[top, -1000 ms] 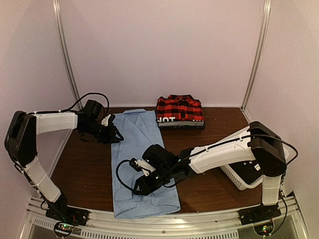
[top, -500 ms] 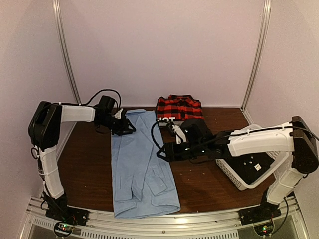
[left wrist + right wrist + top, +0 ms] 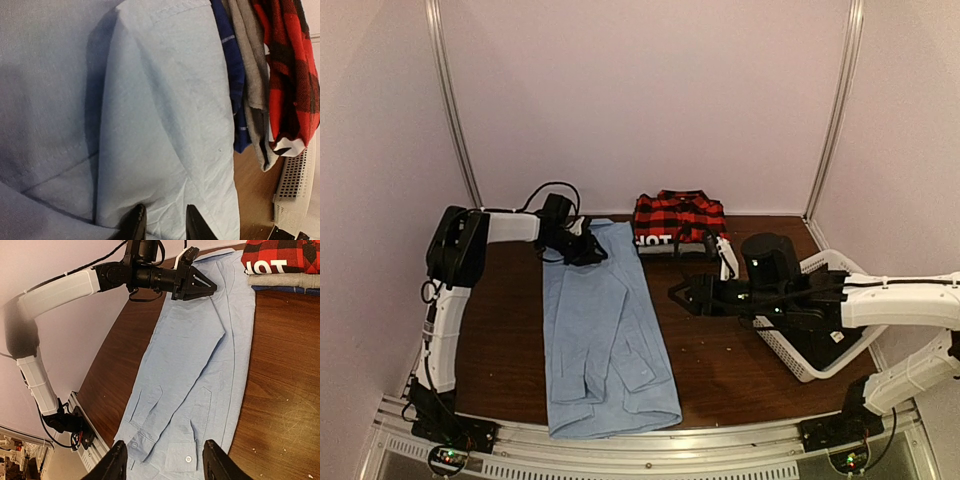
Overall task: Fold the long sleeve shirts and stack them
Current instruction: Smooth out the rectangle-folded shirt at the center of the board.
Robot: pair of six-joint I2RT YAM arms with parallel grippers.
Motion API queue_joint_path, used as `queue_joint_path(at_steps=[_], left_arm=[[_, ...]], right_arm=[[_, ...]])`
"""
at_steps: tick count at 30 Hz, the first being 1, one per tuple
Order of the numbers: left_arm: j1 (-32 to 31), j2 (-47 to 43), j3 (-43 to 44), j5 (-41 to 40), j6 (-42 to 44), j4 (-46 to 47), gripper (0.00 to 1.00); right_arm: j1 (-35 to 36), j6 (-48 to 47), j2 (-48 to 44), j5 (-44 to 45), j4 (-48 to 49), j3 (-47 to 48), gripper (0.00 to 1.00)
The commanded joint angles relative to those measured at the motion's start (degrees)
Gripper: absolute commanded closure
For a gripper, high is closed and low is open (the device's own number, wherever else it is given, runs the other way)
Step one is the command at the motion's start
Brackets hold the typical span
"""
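The plain light-blue cloth shirt [image 3: 605, 340] spans near to far edge — left gripper [image 3: 598, 252] at its far end, grip unclear; right gripper [image 3: 678, 293] spread apart, beside it.

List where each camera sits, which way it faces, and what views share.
Top external: above and behind the bases, looking down on the table; both arms show.
Left wrist: on the left hand, close over the light blue shirt; its fingertips show.
Right wrist: on the right hand, looking across that shirt; left arm shows.
All share the plaid shirt.
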Motion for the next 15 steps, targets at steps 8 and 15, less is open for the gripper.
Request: queue_joint_path(at_steps=[8, 15], left_arm=[[0.61, -3.45, 4.76, 0.93, 5.5, -1.02, 0.71], [4.62, -11.43, -4.9, 4.83, 6.21, 3.11, 0.7]], right_arm=[[-0.34, 0.78, -4.7, 3.92, 0.18, -2.93, 0.47], [-0.25, 0.16, -0.85, 1.12, 1.61, -1.66, 0.46]])
